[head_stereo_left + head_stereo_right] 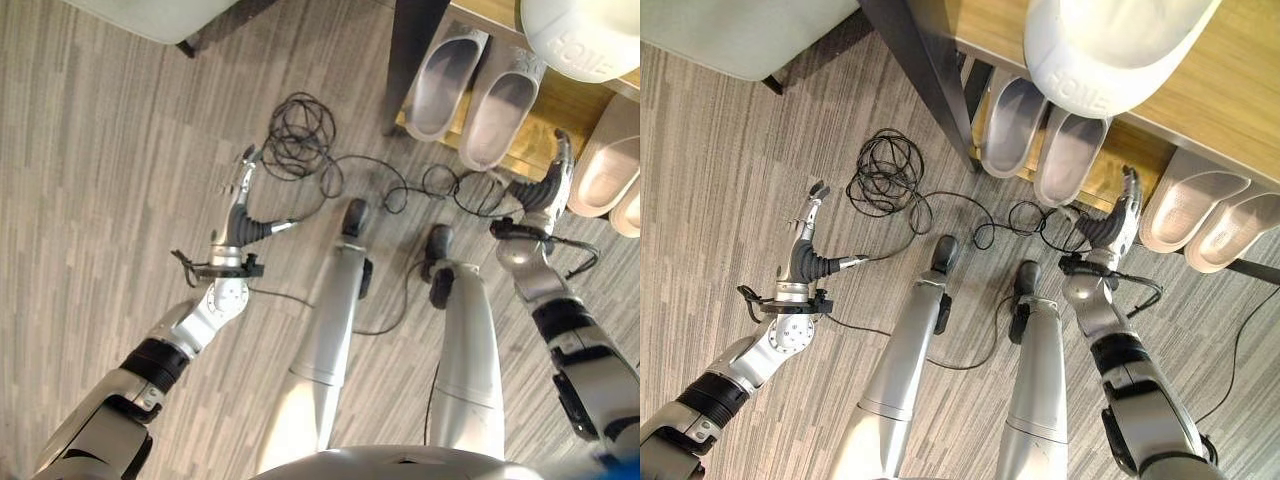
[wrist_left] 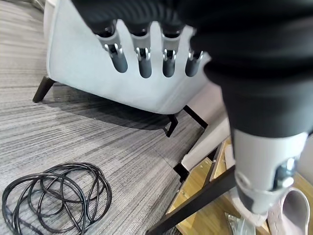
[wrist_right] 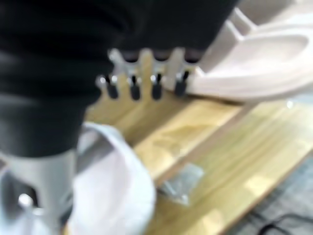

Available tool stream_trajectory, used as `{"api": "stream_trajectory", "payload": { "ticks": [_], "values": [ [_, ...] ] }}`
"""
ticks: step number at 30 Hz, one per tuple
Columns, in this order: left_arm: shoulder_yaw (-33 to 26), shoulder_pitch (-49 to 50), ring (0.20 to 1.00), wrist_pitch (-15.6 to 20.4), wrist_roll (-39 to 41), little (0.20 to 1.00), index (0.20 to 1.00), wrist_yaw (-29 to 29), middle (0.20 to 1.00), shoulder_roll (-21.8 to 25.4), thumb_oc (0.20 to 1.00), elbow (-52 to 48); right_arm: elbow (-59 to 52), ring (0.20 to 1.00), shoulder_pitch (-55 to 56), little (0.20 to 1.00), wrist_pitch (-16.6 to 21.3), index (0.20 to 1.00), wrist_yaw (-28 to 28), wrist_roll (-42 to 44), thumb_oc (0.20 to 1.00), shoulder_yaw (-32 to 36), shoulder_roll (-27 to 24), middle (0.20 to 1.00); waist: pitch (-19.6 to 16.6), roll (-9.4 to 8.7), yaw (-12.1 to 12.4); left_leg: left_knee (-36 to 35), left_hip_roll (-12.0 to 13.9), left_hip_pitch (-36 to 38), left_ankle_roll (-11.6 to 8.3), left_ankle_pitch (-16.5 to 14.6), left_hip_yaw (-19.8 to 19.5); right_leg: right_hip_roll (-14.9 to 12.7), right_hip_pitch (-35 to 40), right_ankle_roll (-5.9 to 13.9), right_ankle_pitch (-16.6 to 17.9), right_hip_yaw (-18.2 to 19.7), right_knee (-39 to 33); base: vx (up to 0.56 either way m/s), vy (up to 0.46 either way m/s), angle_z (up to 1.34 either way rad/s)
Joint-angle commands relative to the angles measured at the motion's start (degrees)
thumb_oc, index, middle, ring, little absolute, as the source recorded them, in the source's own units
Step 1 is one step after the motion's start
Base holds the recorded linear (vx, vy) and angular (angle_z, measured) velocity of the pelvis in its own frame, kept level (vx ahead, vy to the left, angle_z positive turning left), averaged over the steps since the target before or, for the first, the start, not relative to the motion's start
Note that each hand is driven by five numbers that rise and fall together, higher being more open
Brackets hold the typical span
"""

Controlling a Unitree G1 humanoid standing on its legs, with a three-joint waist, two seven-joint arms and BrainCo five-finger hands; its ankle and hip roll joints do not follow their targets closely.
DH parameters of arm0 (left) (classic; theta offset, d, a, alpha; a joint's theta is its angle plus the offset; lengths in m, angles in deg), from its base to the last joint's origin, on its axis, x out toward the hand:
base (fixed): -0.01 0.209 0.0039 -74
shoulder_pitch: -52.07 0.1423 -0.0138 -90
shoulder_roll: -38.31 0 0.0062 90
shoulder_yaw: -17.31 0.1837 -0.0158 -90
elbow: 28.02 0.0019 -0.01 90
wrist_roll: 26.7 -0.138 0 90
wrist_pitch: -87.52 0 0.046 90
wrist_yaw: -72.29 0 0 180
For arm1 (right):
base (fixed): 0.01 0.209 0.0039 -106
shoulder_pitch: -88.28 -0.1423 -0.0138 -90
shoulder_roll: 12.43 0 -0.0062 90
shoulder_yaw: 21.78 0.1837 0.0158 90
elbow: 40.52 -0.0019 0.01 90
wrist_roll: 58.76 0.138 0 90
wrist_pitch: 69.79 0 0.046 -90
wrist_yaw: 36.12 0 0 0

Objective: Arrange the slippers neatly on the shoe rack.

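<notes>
A wooden shoe rack with a black frame stands at the upper right. A pair of grey slippers lies side by side on its low shelf, toes inward. To their right lies a beige pair. One white slipper rests on the shelf above. My right hand is open, fingers straight, at the low shelf's front edge between the two pairs, holding nothing. In the right wrist view a beige slipper lies just past its fingers. My left hand hangs open over the floor, left of the rack.
A pale grey armchair on dark legs stands at the upper left; it also shows past the left hand's fingers as armchair. The rack's black corner post rises between the chair and the slippers. Grey wood-grain floor spreads to the left.
</notes>
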Motion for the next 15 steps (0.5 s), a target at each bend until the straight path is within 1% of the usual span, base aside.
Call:
{"api": "stream_trajectory", "payload": {
  "ticks": [1,2,6,10,11,15],
  "values": [
    [-1.09,3.82,1.000,0.87,-3.09,1.000,1.000,-1.16,1.000,0.59,1.000,-1.06,-5.07,1.000,3.68,1.000,-0.64,1.000,-0.43,-6.63,1.000,-0.27,-3.84,1.000,-1.50,2.04,0.34,-9.87,0.57,-0.58,2.86,1.63,1.68,1.33,2.41,-0.76,2.03,1.00,-4.98,0.00,0.000,0.00],
    [-0.97,4.80,1.000,0.84,-4.10,1.000,1.000,-1.49,1.000,0.77,1.000,-1.09,-4.66,1.000,5.36,1.000,-1.37,1.000,-1.00,-9.09,1.000,-0.54,-4.24,1.000,-1.59,2.18,0.19,-9.76,0.59,-0.72,2.87,1.59,1.57,1.40,2.23,-0.77,2.04,0.99,-4.97,0.00,0.000,0.00],
    [-0.91,5.76,1.000,0.93,-5.43,1.000,1.000,-3.59,1.000,1.68,1.000,-1.14,-4.14,1.000,5.31,1.000,-1.99,1.000,-2.47,-10.75,1.000,-0.81,-4.39,1.000,-1.84,2.42,0.09,-9.27,0.80,-1.07,2.84,1.38,1.50,1.50,1.96,-0.78,2.07,1.10,-5.06,0.00,-0.004,-0.03],
    [-1.19,6.70,1.000,1.10,-5.35,1.000,1.000,-4.36,1.000,2.17,1.000,-1.63,-4.77,1.000,4.89,1.000,-2.66,1.000,-3.07,-11.68,1.000,-1.17,-5.04,1.000,-1.87,2.52,0.05,-8.75,0.78,-1.42,2.81,1.33,1.42,1.52,1.74,-0.78,2.03,1.09,-4.79,0.00,0.000,0.00],
    [-1.26,7.13,1.000,1.06,-5.56,1.000,1.000,-4.74,1.000,2.50,1.000,-1.69,-5.39,1.000,4.67,1.000,-3.49,1.000,-3.59,-12.96,1.000,-1.30,-5.82,1.000,-1.92,2.49,0.06,-8.50,0.83,-1.52,2.81,1.24,1.39,1.63,1.64,-0.77,2.03,1.11,-4.65,0.00,0.000,0.00],
    [-0.90,7.06,1.000,0.90,-5.98,1.000,1.000,-5.13,1.000,2.68,1.000,-1.16,-2.54,1.000,2.36,1.000,-4.63,1.000,-4.49,-13.86,1.000,-2.28,-6.29,1.000,-2.21,2.50,0.21,-8.30,0.96,-1.63,2.78,1.11,1.32,1.65,1.60,-0.81,1.93,1.04,-4.47,0.00,0.000,0.00]
  ]
}}
